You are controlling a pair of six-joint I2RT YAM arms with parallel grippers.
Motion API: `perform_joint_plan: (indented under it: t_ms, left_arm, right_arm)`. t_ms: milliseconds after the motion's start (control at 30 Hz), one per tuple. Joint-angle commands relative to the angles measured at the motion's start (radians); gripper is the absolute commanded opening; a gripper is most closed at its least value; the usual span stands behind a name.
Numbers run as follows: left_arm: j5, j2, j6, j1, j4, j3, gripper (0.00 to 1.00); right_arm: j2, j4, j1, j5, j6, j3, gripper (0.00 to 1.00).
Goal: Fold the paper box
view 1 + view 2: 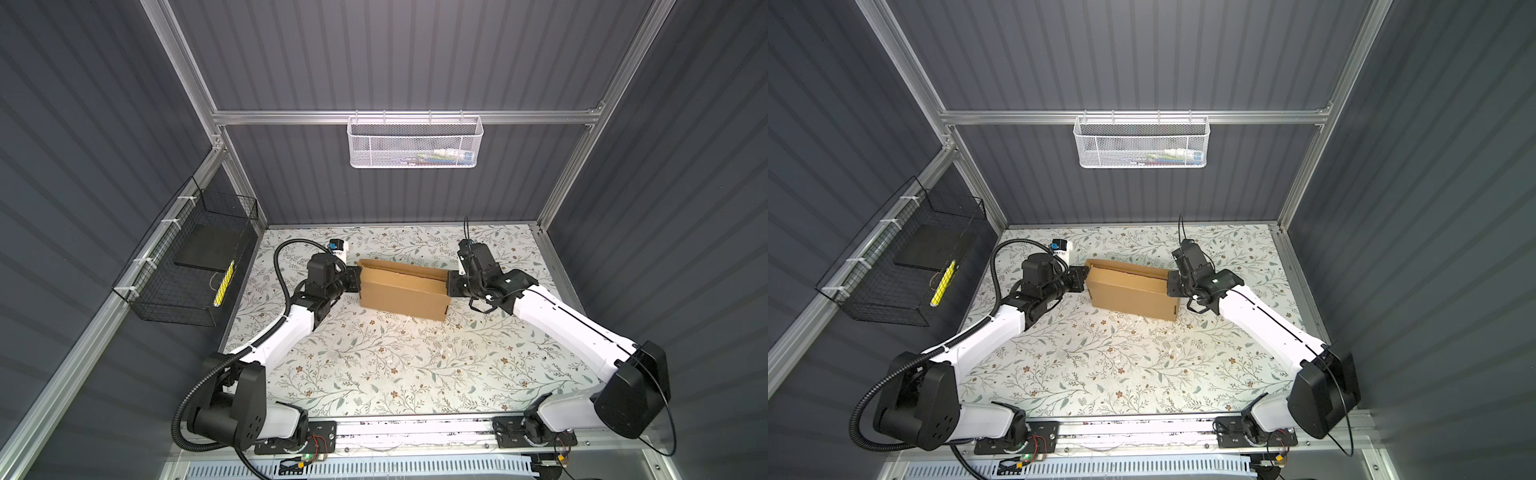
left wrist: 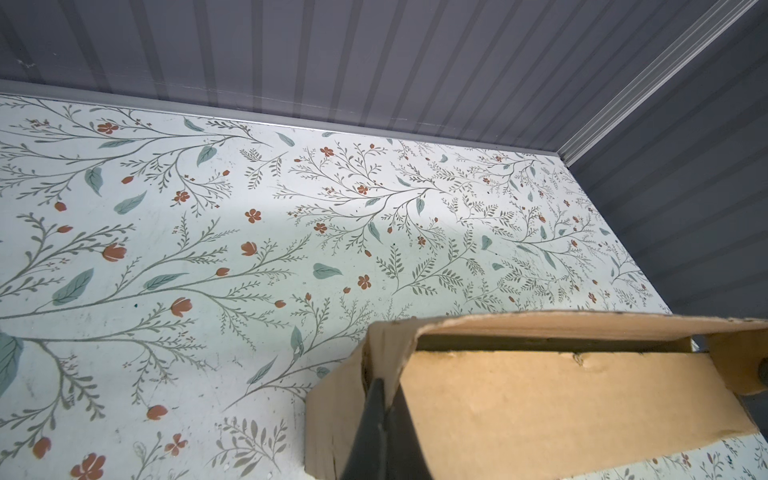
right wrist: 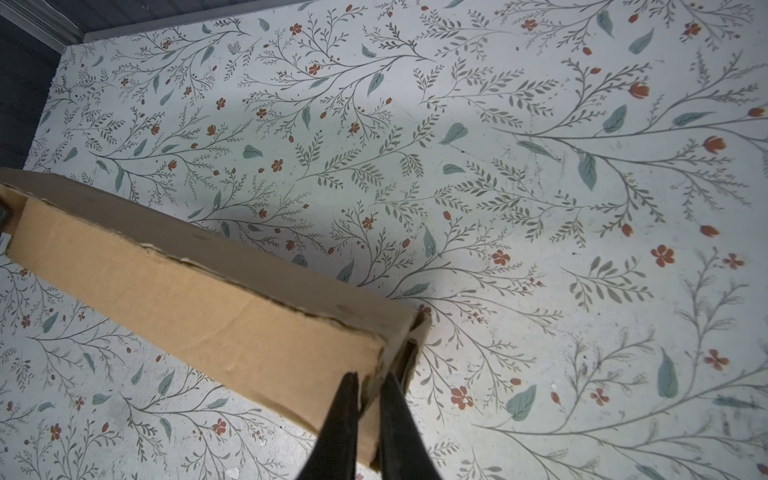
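Note:
The paper box (image 1: pixel 401 291) (image 1: pixel 1129 291) is a shallow brown cardboard mailer, open at the top, spanning the gap between my two grippers at the back middle of the floral table. My left gripper (image 1: pixel 358 279) (image 1: pixel 1084 277) is shut on its left end wall; in the left wrist view the fingers (image 2: pixel 376 399) pinch that cardboard edge (image 2: pixel 561 395). My right gripper (image 1: pixel 449 284) (image 1: pixel 1170 284) sits at the right end. In the right wrist view its gripper (image 3: pixel 370 380) straddles the box's end wall (image 3: pixel 187 282), the fingers not yet tight against the cardboard.
A white mesh basket (image 1: pixel 415 141) hangs on the back rail, well above the table. A black wire basket (image 1: pixel 187 266) holding a dark slab and a yellow pen hangs on the left wall. The floral tabletop (image 1: pixel 395 365) stretches toward the front rail.

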Motion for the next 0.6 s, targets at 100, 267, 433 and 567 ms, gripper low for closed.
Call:
perform_joint_plan:
  t_ms: [100, 267, 433, 567]
  left_arm:
    - [0.027, 0.032, -0.018, -0.006, -0.063, -0.035, 0.00]
    - [0.028, 0.033, -0.021, -0.007, -0.062, -0.037, 0.00]
    - [0.027, 0.032, -0.021, -0.007, -0.062, -0.041, 0.00]
    - [0.027, 0.034, -0.023, -0.007, -0.057, -0.043, 0.00]
  right_arm:
    - [-0.025, -0.025, -0.005, 0.014, -0.016, -0.009, 0.12]
    - [-0.028, -0.027, -0.006, 0.015, -0.016, -0.012, 0.11]
    - [-0.026, -0.029, -0.005, 0.012, -0.019, -0.012, 0.10]
    - [-0.032, -0.032, -0.005, 0.011, -0.024, -0.013, 0.10]
